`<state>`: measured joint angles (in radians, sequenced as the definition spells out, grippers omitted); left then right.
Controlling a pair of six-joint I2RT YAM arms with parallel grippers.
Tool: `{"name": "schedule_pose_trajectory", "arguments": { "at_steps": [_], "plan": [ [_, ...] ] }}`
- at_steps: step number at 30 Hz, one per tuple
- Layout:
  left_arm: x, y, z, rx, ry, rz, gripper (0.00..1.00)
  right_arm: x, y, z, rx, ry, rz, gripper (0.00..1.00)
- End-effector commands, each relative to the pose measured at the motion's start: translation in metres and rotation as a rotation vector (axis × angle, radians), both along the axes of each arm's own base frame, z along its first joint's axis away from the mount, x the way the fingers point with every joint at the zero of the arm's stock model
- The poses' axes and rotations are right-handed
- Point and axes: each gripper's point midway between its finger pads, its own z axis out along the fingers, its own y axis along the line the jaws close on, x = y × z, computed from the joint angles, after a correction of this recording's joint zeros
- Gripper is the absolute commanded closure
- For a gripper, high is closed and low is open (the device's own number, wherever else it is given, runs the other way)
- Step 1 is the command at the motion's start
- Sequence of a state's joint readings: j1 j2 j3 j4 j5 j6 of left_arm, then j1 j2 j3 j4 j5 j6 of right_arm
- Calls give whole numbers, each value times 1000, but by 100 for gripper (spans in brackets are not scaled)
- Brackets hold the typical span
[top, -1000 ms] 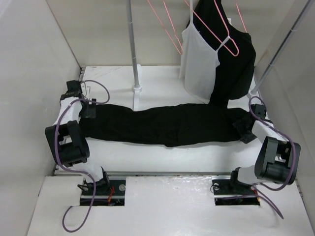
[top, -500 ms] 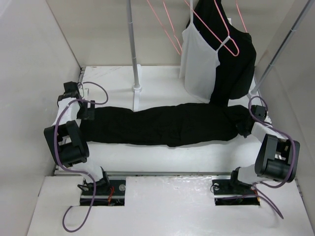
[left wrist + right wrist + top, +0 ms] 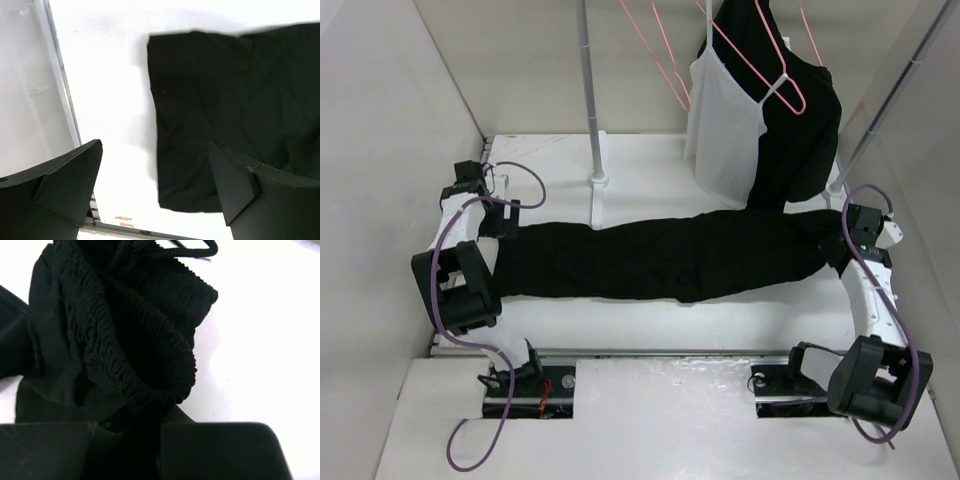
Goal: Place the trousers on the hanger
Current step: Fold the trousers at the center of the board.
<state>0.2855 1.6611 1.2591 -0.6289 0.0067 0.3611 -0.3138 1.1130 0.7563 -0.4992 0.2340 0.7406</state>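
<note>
Black fabric runs across the table [image 3: 650, 170] from one of my arms to the other: the trousers [image 3: 660, 262] lie flat and stretched out, well below the hanger [image 3: 658, 62], which hangs bare up at the back beside the camisole [image 3: 725, 130]. My right gripper [image 3: 838, 250] is closed, as far as I can judge, on the bunched elastic waistband [image 3: 150, 360]; the gathers crowd right up against its fingers. My left gripper [image 3: 155, 165] is spread wide and holds nothing, hovering over the hem [image 3: 165, 120], one finger above bare table and the other above cloth. The risk I see is in the lift. This cloth is limp, and if I raise it by the waistband alone the weight of both legs may pull the elastic out of a narrow pinch. If my left fingers close where they are, they may catch only the top layer, or just one leg, and the other would sag and drag. The hanger is thin wire and hangs free, so a nudge from a heavy fold could swing it away or knock it off. I must also not take the hanger that carries the camisole.
</note>
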Motion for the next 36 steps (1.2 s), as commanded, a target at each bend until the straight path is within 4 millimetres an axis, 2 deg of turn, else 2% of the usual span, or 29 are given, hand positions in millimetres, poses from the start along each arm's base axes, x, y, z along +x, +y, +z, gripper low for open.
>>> {"name": "schedule_pose_trajectory", "arguments": {
  "at_steps": [1,4,6,7,10,12,15,17,18,19,20,22,23,24,25,26,27,29,30,32,33,35,36],
  "plan": [
    [-4,-6,10,-3,-16,-39,14,-3,-10,16,-43,-5,-43,100],
    [-8,-5,8,9,-11,-43,13,-5,4,2,28,4,-16,100],
    [-11,-6,4,6,11,-52,13,-12,2,0,15,16,-30,100],
    [-10,-9,1,0,18,-51,13,-16,-1,6,-14,11,-33,100],
    [-14,-17,-3,-40,29,-54,13,-23,-21,40,-140,5,-65,100],
    [-20,-23,-16,-47,51,-66,13,-28,-30,63,-222,-16,-68,100],
    [-23,-28,-22,-41,77,-81,13,-31,-37,96,-289,-59,-79,100],
    [-26,-29,-23,-45,88,-81,13,-37,-44,127,-336,-86,-115,100],
    [-27,-33,-23,-70,93,-89,13,-40,-46,144,-374,-109,-108,100],
    [-24,-49,-21,-114,84,-128,13,-44,-48,155,-400,-117,-113,100],
    [-21,-57,-18,-125,81,-153,13,-45,-50,180,-431,-165,-123,100],
    [-22,-75,-22,-143,106,-193,13,-48,-42,209,-483,-217,-68,100],
    [-22,-94,-22,-180,110,-243,13,-41,-29,232,-490,-303,-7,100],
    [-22,-105,-22,-210,107,-256,13,-40,-20,242,-495,-348,30,100],
    [-21,-114,-21,-235,103,-278,13,-47,-9,261,-508,-430,64,100],
    [-25,-132,-23,-284,112,-312,13,-44,9,268,-493,-481,135,100],
    [-26,-140,-23,-299,111,-333,13,-45,18,271,-486,-508,170,100],
    [-33,-154,-28,-336,141,-354,13,-47,37,270,-434,-539,226,100],
    [-37,-164,-29,-361,151,-380,13,-41,57,264,-390,-548,310,100],
    [-41,-175,-28,-382,163,-418,13,-36,76,257,-339,-561,386,100],
    [-46,-182,-28,-387,180,-454,13,-34,87,268,-315,-620,427,100],
    [-48,-193,-27,-416,189,-490,13,-30,97,273,-297,-662,475,100],
    [-54,-203,-25,-449,200,-530,13,-29,109,290,-283,-734,530,100]
  ]
}}
